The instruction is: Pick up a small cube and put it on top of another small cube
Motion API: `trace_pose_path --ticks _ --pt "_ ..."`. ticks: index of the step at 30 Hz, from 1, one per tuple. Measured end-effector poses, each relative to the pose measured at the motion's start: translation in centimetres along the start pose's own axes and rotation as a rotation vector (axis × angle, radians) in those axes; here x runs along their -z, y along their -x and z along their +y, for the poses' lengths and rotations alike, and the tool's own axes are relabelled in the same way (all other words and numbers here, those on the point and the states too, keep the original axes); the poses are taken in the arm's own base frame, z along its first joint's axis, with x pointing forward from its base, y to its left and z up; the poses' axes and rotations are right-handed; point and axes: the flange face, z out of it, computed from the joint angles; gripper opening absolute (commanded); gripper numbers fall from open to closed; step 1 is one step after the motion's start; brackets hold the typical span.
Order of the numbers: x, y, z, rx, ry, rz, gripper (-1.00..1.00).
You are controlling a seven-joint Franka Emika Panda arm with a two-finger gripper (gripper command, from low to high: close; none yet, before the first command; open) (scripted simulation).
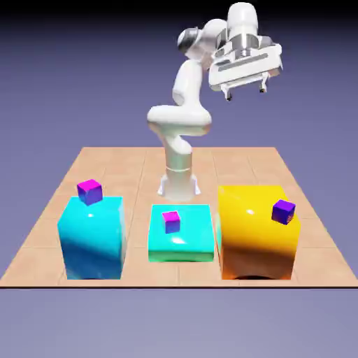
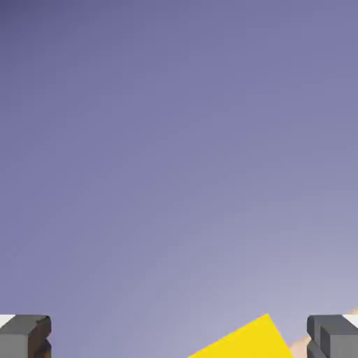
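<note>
Poised high above the desk [image 1: 105, 157], the end effector [image 1: 245, 92] hangs released and empty; the green cube shows in neither view, so a slow, centred descent looks wise.

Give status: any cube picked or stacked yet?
Done: nothing, no small cube sits on another. In hand: nothing, the gripper hangs open, high above the table. Left: pick and place onto the magenta-topped cube on the cyan block. No green cube in view.
</note>
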Motion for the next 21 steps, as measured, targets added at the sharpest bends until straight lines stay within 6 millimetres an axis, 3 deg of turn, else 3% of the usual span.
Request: trace_pose_path --ticks 5,10,15,21 --pt "1.1 8.5 2.2 -0.117 0.067 0.048 0.0" --pt "-0.7 17.0 6.4 -0.225 0.159 0.14 0.0" --pt "-5.5 24.5 12.3 -0.33 0.265 0.287 0.0" --pt "-14.4 30.4 21.5 -0.458 0.393 0.547 0.0"
